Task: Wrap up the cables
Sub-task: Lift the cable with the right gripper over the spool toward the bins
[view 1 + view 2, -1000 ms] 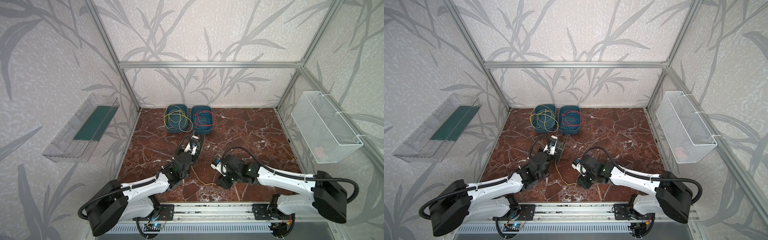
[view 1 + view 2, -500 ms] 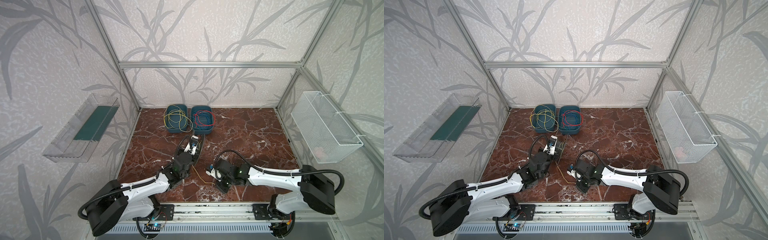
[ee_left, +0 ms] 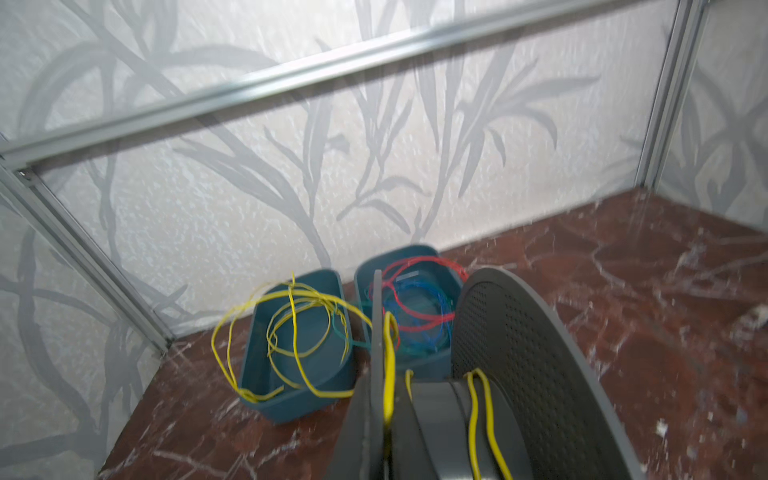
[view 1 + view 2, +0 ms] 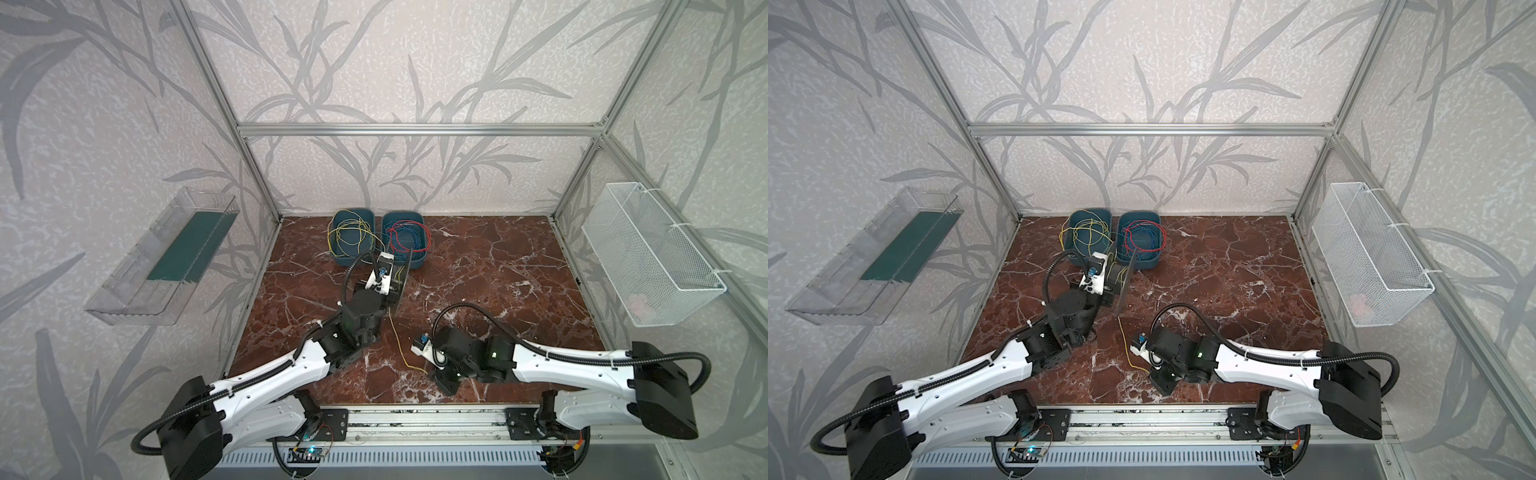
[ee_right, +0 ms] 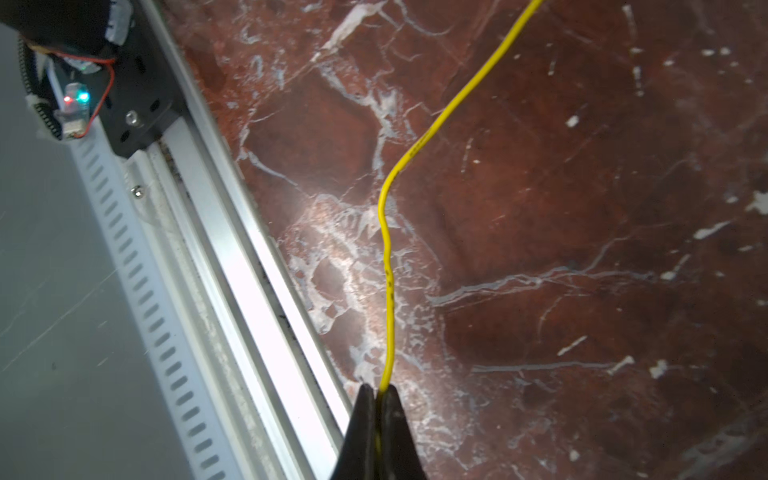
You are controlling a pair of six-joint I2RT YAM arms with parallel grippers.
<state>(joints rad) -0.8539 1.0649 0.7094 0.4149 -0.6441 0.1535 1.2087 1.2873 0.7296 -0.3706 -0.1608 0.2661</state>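
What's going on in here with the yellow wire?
The left gripper holds a grey spool on edge, a few turns of yellow cable on it. The right gripper is shut on the same cable farther along, toward the front. More yellow loops hang out of a teal bin behind.

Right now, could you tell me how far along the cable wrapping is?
Done: a few yellow turns sit on the grey spool, held by the left gripper. In hand: the right gripper pinches the yellow cable trailing from it. Left: yellow loops sit in one teal bin, red and blue cables another.
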